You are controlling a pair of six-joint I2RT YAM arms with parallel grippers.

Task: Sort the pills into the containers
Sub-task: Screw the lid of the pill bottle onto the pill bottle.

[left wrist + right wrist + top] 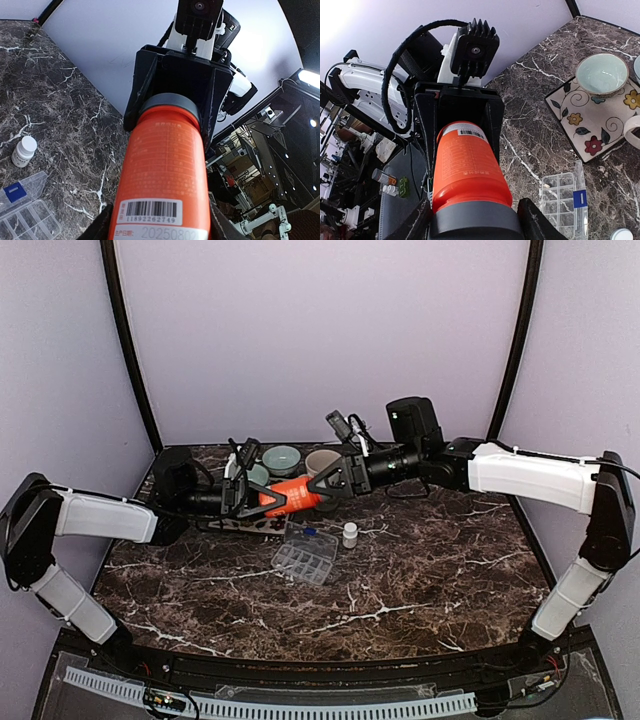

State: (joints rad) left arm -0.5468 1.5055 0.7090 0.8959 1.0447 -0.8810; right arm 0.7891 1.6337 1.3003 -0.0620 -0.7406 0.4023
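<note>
The orange bottle hung level above the table, behind the clear pill box. The left hand was clamped on its base end and the right hand on the grey cap. To open it well, the left likely needed to hold the body steady while the right turned the cap about the bottle's own axis, drawing away only once the thread let go and never letting the mouth dip.

Right tool grips the grey cap of the orange bottle; white vial near organizer.
</note>
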